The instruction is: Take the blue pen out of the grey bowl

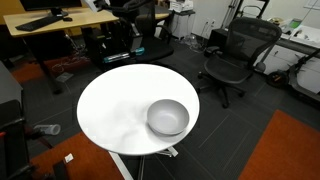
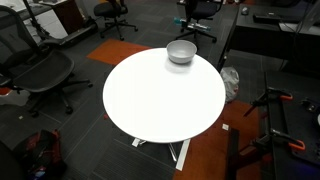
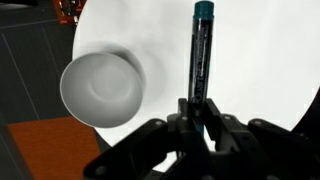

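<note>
In the wrist view my gripper point(image 3: 197, 106) is shut on the blue pen point(image 3: 200, 50), a slim dark pen with a teal end that sticks out past the fingers over the white round table point(image 3: 260, 50). The grey bowl point(image 3: 100, 90) lies to the left of the pen, apart from it, and its inside is empty. In both exterior views the grey bowl point(image 1: 168, 117) point(image 2: 181, 51) stands near the table's edge and looks empty. Part of the arm and the gripper show at the top of the first exterior view.
The white round table point(image 1: 115, 110) point(image 2: 160, 100) stands in an office. Black office chairs point(image 1: 235, 55) point(image 2: 40, 70) surround it. A desk with a keyboard point(image 1: 60, 20) is behind it. Orange carpet point(image 1: 290, 150) borders the dark floor.
</note>
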Available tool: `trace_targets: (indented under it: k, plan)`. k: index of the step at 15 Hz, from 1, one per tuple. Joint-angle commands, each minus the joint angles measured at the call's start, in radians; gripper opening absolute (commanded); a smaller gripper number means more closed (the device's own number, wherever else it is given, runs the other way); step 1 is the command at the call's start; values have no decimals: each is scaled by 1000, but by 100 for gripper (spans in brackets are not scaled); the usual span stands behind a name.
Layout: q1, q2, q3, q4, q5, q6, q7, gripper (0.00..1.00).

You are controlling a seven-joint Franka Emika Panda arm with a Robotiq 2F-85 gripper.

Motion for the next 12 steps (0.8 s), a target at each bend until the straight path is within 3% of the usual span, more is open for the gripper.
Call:
trace_targets:
  k: [1,12]
  plan:
    - [19,-22,18,-61,-10,44,-34,5]
    - [35,155,31,-86,-3,192,-23,5]
